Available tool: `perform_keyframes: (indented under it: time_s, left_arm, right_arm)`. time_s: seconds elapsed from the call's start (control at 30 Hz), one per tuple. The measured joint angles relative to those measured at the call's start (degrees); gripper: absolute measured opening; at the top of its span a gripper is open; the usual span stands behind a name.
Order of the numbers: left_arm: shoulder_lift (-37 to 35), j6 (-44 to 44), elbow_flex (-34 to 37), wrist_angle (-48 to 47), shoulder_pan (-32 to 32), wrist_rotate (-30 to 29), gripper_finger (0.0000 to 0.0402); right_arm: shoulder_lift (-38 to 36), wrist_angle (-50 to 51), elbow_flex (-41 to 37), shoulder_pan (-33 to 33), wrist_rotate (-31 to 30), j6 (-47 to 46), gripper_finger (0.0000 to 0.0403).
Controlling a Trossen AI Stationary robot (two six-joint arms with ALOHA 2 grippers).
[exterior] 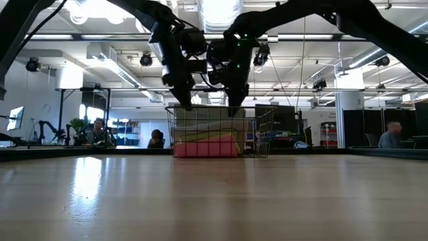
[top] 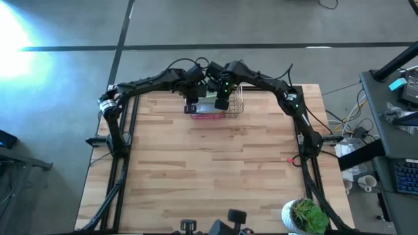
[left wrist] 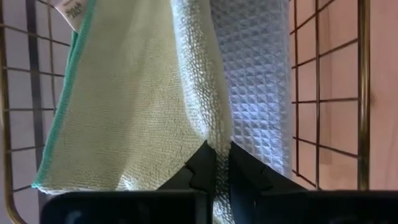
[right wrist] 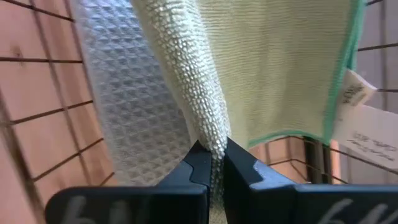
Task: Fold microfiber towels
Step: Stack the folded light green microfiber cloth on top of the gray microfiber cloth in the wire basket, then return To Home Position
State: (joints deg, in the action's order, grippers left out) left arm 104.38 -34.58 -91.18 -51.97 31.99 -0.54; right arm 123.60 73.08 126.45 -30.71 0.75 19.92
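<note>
The copper wire basket (top: 234, 103) stands at the table's far middle. It holds the towels: pink (exterior: 206, 148) at the bottom, yellow (exterior: 207, 137) above it, a grey-beige waffle cloth (left wrist: 258, 74) and a pale sage green towel (left wrist: 143, 93) with a green hem on top. My left gripper (top: 191, 104) and my right gripper (top: 223, 102) both reach down into the basket, side by side, each shut on the pale sage towel. The lime green towel is hidden. My left gripper pinches a raised fold of the pale sage towel (left wrist: 216, 134) between its two fingertips, coming from above and pointing down. The towel spreads out below on the waffle cloth in the basket. My right gripper pinches another raised fold of the same towel (right wrist: 212, 138) between its fingertips, also from above. The hemmed edge with a white label (right wrist: 367, 134) lies beside it.
The basket's wire walls (left wrist: 323, 93) stand close around both grippers. A potted plant (top: 304, 215) stands at the table's near right corner. The wooden tabletop (top: 209, 170) stretches from the basket to the near edge. People sit in the room behind (exterior: 100, 130).
</note>
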Motion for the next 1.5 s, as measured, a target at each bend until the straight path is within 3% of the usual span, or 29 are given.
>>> perform_keyframes:
  time_s: [0.3,0.7,1.03,1.2,1.5]
  left_arm:
    - [0.0,-0.2,0.1,-1.1,-0.7,0.4,0.0021]
    - [-0.5,-0.3,0.2,-1.6,-2.1,0.0,0.0103]
    - [-4.1,2.6,-0.7,-1.3,-2.1,-0.4,0.0125]
    - [-7.8,6.8,-0.8,-1.3,-2.1,-0.4,0.0125]
    - [-16.8,16.8,2.0,-2.2,-3.7,-0.2,0.0125]
  right_arm:
    - [0.0,2.6,0.0,0.6,1.3,-1.5,0.0019]
    - [-0.1,5.0,0.4,0.8,0.4,-2.2,0.0027]
    - [-0.1,4.1,0.5,2.6,1.2,-4.1,0.0115]
    - [-0.5,9.3,2.1,2.7,2.3,-5.6,0.0158]
    - [-8.4,11.8,2.0,3.9,13.1,-11.2,0.0178]
